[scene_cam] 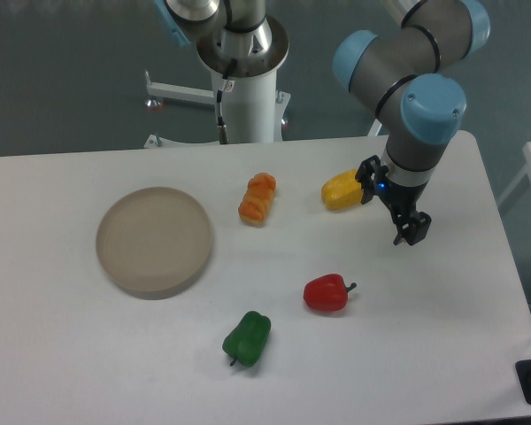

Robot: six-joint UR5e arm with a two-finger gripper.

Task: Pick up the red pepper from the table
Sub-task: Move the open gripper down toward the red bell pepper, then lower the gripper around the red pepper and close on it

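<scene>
Green pepper glossy, lumpy; red pepper smooth, dark-stemmed; tool state unclear, above white table.

Glossy red pepper, lying on white table

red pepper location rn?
The red pepper lies on the table, right of centre toward the front edge, up-right of the green pepper and below-left of the claw, apart from both.

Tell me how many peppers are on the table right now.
3: the red pepper near the middle front, the green pepper to its front-left, and the yellow pepper beside the tool. None looks hidden.
</scene>
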